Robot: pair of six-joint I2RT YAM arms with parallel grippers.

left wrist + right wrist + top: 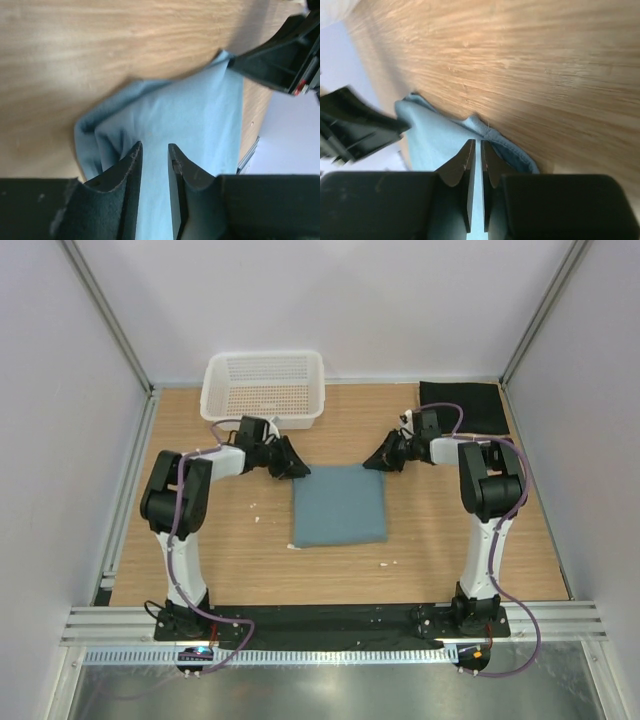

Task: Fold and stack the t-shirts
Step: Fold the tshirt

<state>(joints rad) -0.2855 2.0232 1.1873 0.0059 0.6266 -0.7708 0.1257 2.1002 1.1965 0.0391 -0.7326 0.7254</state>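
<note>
"On the wooden table, how many shirts do you count?"

"Two. One teal-blue t-shirt, folded, lies in the middle between the arms. One black t-shirt, also folded, lies in the far right corner. They are well apart."

"Containers?"

"One white mesh basket, at the far edge, left of centre. Both shirts lie outside it, and its perforated floor shows right across."

"Which way does the teal one run?"

"It is folded to a nearly square pad, so I cannot name a long axis. Its edges sit roughly in line with the table's. I cannot tell which end is the neck and which the hem. The black one is a clear oblong, its long side running left to right along the far edge."

"And the pincers?"

"Two, one at each far corner of the teal shirt. The left gripper is at the far left corner, released, its jaws a narrow gap apart. Teal cloth shows through that gap, and there is a bunched fold just beside one finger. The right gripper is at the far right corner, clenched to a thin slit. Its tips point at the shirt's rumpled edge, and I cannot tell whether any fabric is caught in the slit."

"Is the shirt raised?"

"From above it lies flat on the wood."
</note>
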